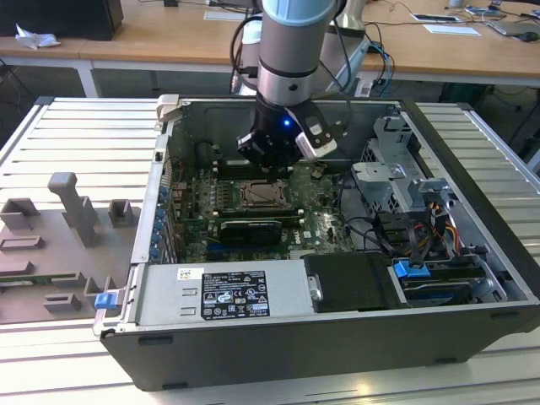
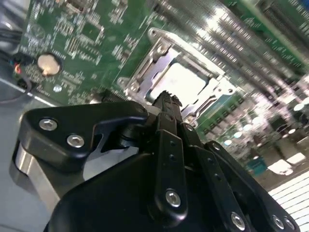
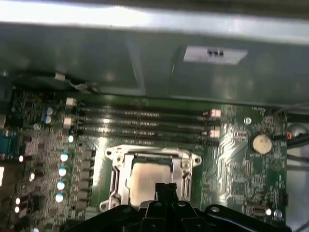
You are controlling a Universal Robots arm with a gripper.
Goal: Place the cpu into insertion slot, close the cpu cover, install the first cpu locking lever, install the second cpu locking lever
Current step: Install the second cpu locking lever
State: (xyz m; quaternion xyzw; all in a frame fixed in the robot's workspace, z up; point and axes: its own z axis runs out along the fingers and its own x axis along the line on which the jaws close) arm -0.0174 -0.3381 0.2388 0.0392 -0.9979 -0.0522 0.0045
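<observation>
The cpu (image 3: 150, 180) lies in the insertion slot (image 3: 118, 180), low in the middle of the first wrist view, with the cpu cover (image 2: 159, 58) down around it (so closing looks done). The gripper (image 3: 165, 189), fingertips pressed together and empty, hovers over the socket. The lever step seems in hand, calling for a precise push.

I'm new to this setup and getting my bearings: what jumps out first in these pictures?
The open computer case on the slatted table, with the arm's gripper reaching down inside it. Beneath it, in both wrist views, the pale cpu sits in the insertion slot, the silvery cpu cover framing it on the green motherboard.
</observation>
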